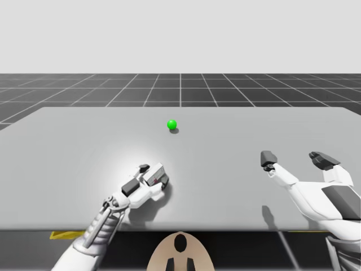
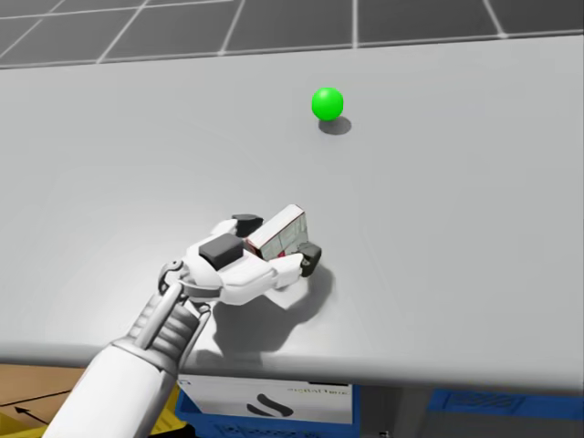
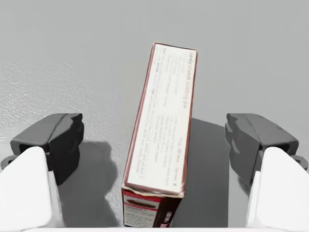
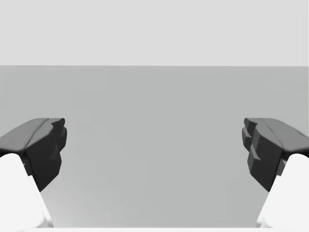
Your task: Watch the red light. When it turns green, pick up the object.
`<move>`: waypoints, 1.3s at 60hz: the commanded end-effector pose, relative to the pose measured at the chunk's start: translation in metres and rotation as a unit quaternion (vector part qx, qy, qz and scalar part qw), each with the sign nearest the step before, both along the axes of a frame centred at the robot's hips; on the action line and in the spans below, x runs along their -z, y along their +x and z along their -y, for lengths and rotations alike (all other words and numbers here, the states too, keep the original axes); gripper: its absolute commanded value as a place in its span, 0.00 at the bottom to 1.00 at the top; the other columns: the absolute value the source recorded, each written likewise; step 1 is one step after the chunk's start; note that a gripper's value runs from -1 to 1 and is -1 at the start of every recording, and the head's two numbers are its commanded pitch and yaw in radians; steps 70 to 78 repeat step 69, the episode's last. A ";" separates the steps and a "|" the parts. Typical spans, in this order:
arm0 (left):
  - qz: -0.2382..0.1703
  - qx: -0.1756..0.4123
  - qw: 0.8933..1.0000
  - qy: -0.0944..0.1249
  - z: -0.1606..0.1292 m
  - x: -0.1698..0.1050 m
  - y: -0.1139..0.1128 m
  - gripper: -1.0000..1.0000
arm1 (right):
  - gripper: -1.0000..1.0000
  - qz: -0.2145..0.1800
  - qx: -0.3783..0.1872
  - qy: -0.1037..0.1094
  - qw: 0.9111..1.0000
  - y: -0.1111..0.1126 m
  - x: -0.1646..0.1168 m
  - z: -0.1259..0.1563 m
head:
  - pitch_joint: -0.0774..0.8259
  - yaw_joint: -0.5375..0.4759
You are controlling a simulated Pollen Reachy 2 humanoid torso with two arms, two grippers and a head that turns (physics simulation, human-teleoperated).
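Light (image 1: 172, 125) green; box (image 3: 163, 130) white, dark red edging; table (image 1: 67, 147) plain grey; left gripper (image 3: 154, 140) and right gripper (image 4: 154, 145) white, dark-grey tipped.

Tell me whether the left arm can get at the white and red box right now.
Probably yes. The left end effector is open with the white and red box between its fingers, a gap on each side, nothing blocking. The light is green.

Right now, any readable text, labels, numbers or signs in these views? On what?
Nothing I can quote.
On the box, between the fingers of the open left pincer: lines of small print on its white face, too small to read.
On the carton under the table, head view: a dark mark and a line of print, blurred.
On the green light: no print.
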State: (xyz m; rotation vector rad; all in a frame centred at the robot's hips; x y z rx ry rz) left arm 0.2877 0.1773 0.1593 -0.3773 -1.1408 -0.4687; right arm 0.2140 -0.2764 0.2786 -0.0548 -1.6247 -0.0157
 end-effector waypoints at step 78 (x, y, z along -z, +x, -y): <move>0.230 0.017 0.973 0.004 -0.027 -0.217 -0.043 1.00 | 0.00 -0.004 -0.006 0.009 1.000 0.001 0.001 0.003 | 0.39 0.72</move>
